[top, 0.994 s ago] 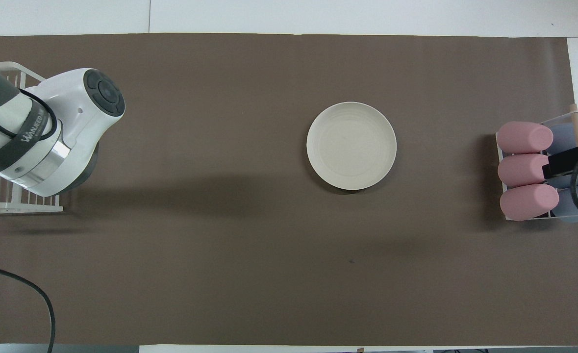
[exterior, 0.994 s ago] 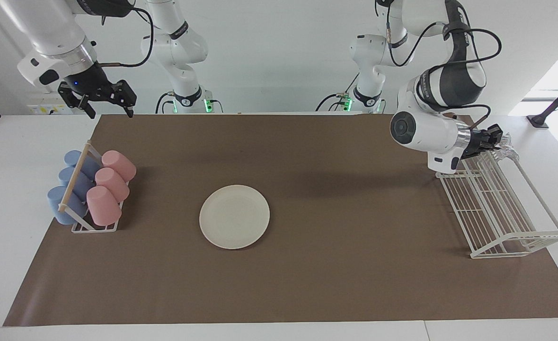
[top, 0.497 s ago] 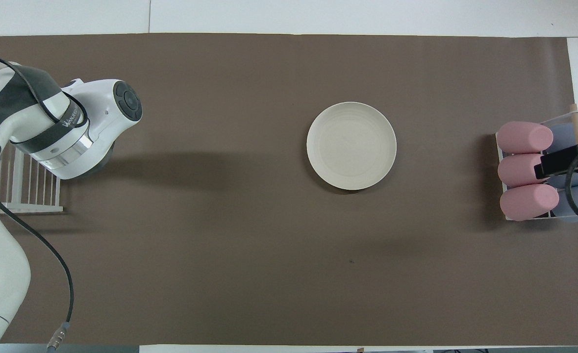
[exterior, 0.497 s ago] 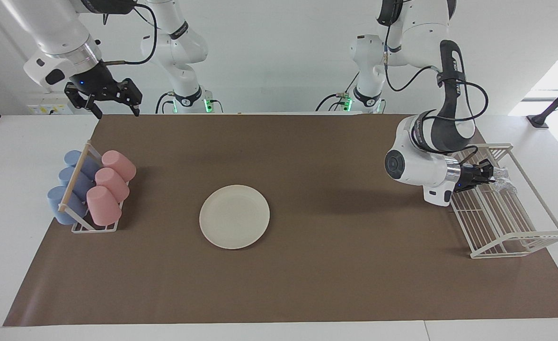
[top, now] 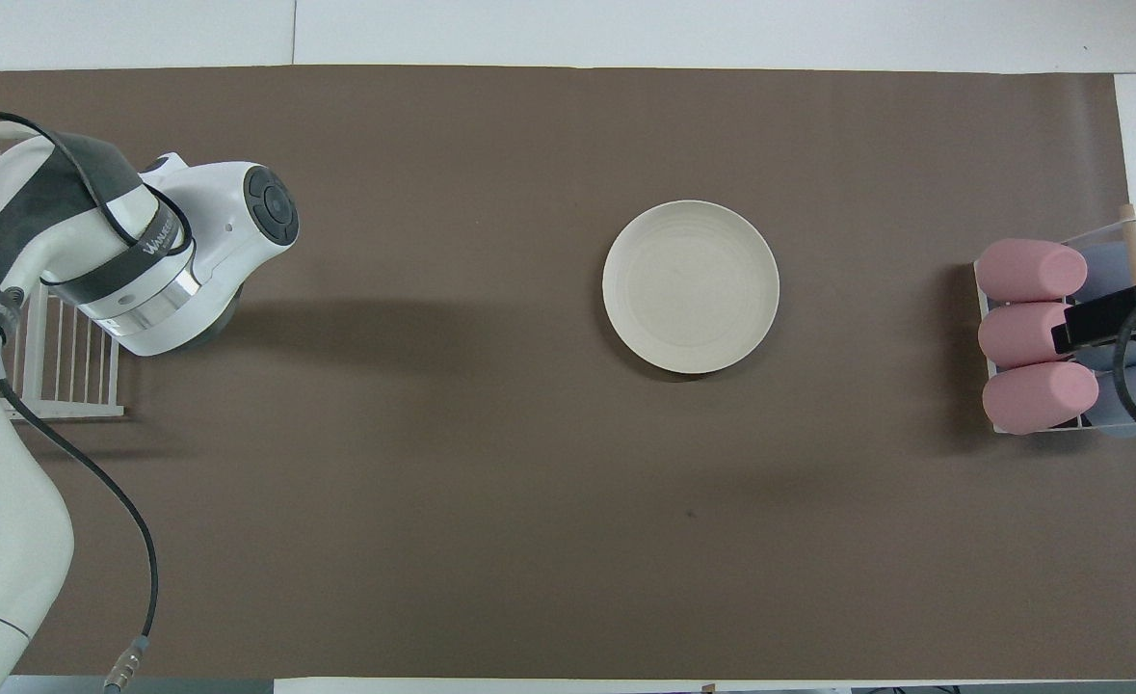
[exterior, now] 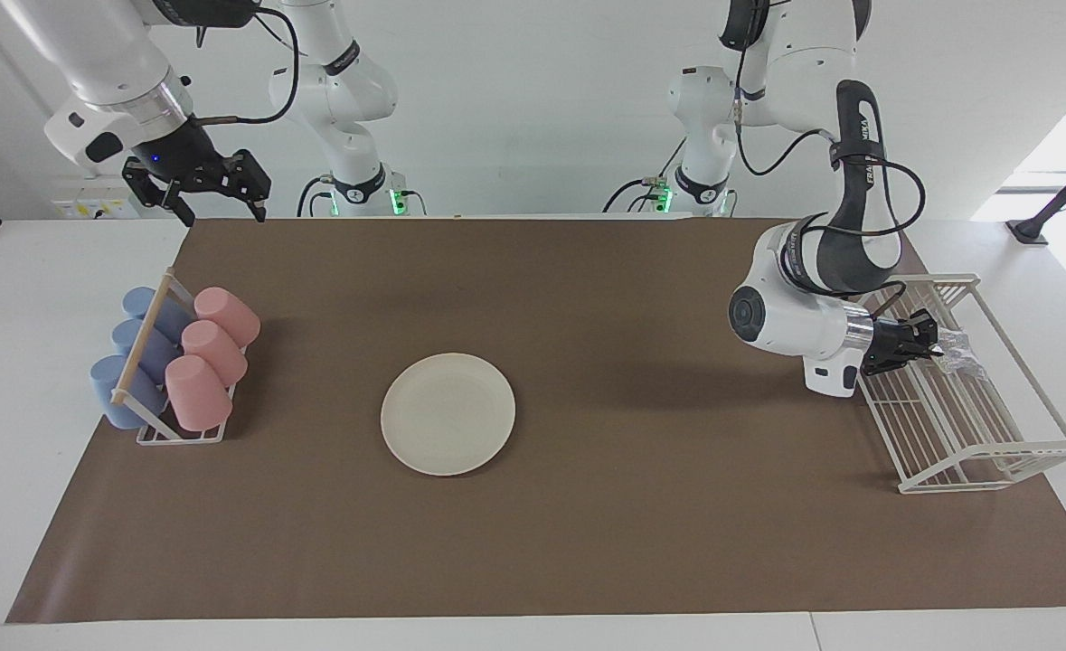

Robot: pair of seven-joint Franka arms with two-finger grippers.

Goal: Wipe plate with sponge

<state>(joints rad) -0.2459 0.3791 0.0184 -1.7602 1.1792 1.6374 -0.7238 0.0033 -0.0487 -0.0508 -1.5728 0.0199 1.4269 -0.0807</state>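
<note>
At the left arm's end of the table the white wire rack [exterior: 966,398] stands on the edge of the brown mat [exterior: 587,542]. The silver-grey sponge [exterior: 959,350] is inside it, near the middle of its length. The left gripper [exterior: 932,344] reaches sideways into the rack, and its fingertips are pinched together on the edge of the sponge. In the overhead view the arm's white wrist covers both the gripper and the sponge, so only the rack's bars [top: 57,371] show beside it.

At the right arm's end, the cup rack [exterior: 175,398] with a wooden rail holds six cups lying on their sides: three pink cups [exterior: 207,357] toward the middle of the table and three blue cups [exterior: 130,362] toward the table's edge. The right gripper [exterior: 216,203] hangs in the air over the cup rack; its fingers stand wide apart and hold nothing. This arm waits.

The cream-white plate [exterior: 448,413] lies flat and bare near the middle of the mat, somewhat toward the right arm's end. It is well apart from both racks. Open mat runs all round it, with a broad clear stretch between it and the wire rack. The sponge and the left gripper are well apart from the plate, with nothing standing between them. Farthest from the robots, the mat's long edge lies just inside the white table [exterior: 406,633].
</note>
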